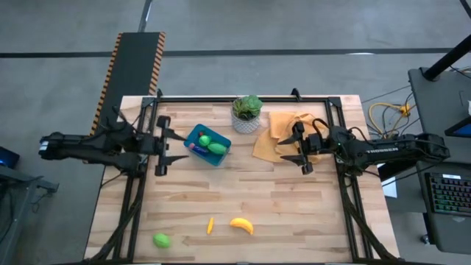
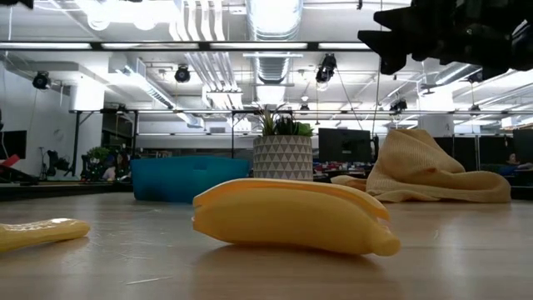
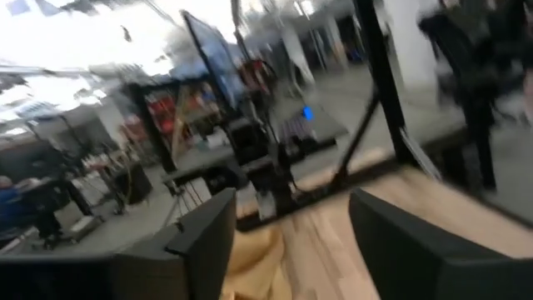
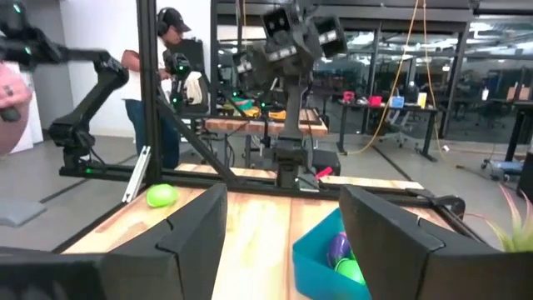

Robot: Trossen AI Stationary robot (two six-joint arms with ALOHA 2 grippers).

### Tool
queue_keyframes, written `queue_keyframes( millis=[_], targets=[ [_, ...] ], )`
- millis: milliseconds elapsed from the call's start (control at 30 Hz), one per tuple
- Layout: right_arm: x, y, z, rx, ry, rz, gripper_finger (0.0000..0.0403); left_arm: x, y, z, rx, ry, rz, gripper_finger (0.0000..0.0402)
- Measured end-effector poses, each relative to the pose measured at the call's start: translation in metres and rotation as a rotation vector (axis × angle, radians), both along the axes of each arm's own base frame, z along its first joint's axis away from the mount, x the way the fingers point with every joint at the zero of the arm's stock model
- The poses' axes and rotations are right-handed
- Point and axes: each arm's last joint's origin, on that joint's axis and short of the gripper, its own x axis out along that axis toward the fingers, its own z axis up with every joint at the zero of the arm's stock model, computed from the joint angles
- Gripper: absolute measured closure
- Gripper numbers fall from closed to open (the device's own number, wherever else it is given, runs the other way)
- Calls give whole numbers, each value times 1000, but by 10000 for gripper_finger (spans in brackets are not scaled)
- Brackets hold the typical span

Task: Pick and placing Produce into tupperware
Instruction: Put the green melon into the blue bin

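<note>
On a pale wooden desk (image 1: 280,199) in an open workshop hall, a sorting job stands partly done. The blue tupperware (image 1: 196,137), near the desk's far edge beside a potted plant (image 1: 247,113), already holds some produce: two green pieces (image 1: 212,145) and, seen from the right wrist view, a purple one (image 4: 338,247). Three items remain loose on the bare wood along the near edge, well apart from the container: a yellow banana (image 1: 241,224), a small orange-yellow piece (image 1: 210,224) just beside it, and a green round fruit (image 1: 161,239) nearer the left corner.

The left gripper (image 1: 163,152) hangs just beside the tupperware, jaws parted and holding nothing. The right gripper (image 1: 298,148) hovers over the edge of a crumpled orange-yellow cloth (image 1: 276,129), its jaws likewise spread and empty. By this count roughly half the produce is packed; three pick-ups are judged still to come, all from the near edge of the desk.
</note>
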Motion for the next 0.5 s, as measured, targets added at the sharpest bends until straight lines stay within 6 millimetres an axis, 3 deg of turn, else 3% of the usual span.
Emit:
queue_keyframes(
  millis=[233,500],
  targets=[
    [1,0,3,20,-4,3,172,21,-7,58,140,254,49,101],
    [1,0,3,16,-5,2,170,40,-23,109,41,586,5,87]
  ],
)
